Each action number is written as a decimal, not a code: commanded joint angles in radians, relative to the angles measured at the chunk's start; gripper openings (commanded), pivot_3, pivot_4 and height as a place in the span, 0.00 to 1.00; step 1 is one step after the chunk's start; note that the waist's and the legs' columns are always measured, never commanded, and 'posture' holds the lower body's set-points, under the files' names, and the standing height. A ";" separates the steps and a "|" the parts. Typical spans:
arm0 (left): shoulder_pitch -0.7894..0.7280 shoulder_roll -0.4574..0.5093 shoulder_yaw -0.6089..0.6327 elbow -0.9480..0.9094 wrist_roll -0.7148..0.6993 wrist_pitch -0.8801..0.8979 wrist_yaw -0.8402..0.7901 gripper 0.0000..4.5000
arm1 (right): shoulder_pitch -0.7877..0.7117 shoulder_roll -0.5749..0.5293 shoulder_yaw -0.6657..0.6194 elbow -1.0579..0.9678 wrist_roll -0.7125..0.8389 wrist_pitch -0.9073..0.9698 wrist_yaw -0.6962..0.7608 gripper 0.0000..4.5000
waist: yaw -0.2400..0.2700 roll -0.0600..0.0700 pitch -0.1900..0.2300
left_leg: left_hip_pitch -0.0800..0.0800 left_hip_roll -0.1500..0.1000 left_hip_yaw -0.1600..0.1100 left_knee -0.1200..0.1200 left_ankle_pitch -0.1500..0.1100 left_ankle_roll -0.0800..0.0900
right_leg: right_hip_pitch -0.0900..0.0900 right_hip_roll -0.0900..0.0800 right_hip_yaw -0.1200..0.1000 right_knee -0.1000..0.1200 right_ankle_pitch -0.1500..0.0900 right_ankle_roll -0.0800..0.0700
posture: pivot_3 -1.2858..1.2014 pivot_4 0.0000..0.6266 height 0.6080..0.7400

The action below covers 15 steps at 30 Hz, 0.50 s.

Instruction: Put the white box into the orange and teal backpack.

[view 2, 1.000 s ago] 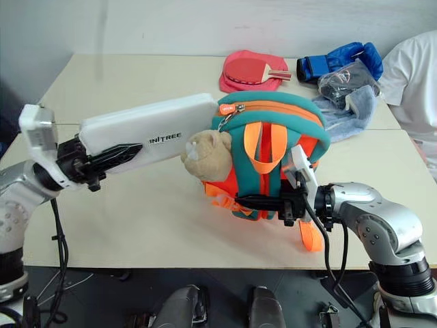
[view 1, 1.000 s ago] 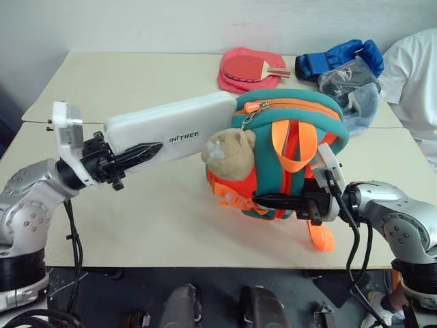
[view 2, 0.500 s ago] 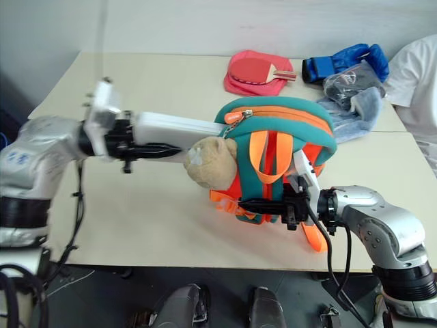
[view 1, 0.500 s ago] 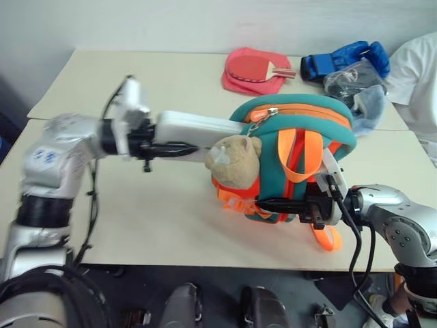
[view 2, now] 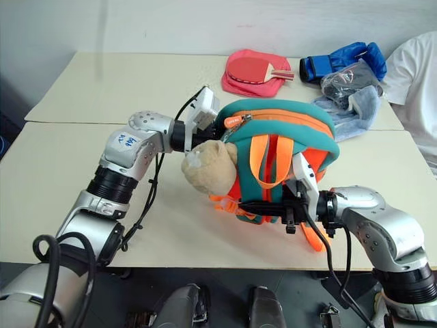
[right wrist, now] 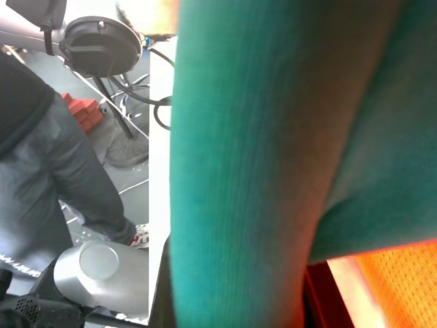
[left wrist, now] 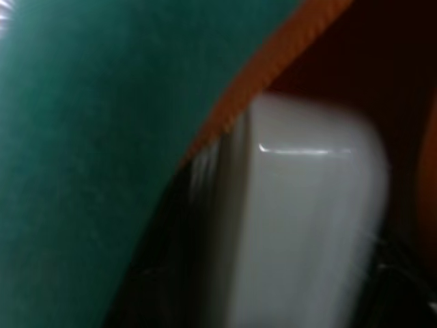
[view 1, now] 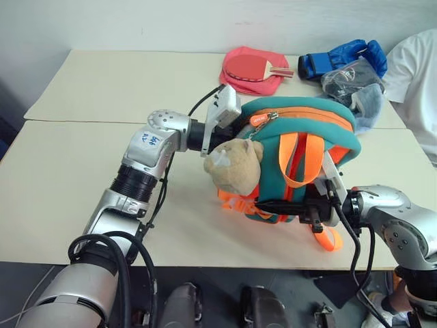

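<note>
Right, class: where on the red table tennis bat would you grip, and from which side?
Probably the handle, from above, jaws across it. The bat's blade lies flat on the pink cover, offering little to pinch; the narrow handle sticks out toward the blue glove.

The robot's arms [view 1: 147,164] were silver metal with black ribbed joints, black cables [view 1: 160,198] and a white wrist camera block [view 1: 222,113].

The plush bear [view 1: 234,162] crowds the orange and teal backpack [view 1: 300,123] mouth; open table [view 1: 75,171] lies leftward.
</note>
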<state>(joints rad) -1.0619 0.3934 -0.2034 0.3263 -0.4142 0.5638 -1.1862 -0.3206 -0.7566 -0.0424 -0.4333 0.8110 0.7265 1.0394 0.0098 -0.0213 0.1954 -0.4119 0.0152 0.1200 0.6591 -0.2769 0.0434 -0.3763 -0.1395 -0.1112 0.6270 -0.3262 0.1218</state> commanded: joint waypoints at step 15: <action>0.398 0.305 0.293 -0.428 -0.164 -0.145 -0.177 0.99 | 0.049 0.045 -0.049 0.033 -0.037 -0.095 -0.037 0.00 | 0.005 0.000 0.000 | -0.004 -0.001 -0.004 0.003 -0.002 0.002 | 0.001 -0.008 0.004 0.000 0.001 0.001 | 0.52 0.24 1.00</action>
<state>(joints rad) -0.6891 0.7252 0.0687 0.0265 -0.5362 0.4113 -1.4428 -0.2683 -0.7170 -0.0822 -0.3986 0.7736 0.6545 0.9910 0.0148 -0.0209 0.1955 -0.4155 0.0135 0.1158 0.6625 -0.2787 0.0458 -0.3747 -0.1477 -0.1069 0.6272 -0.3253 0.1230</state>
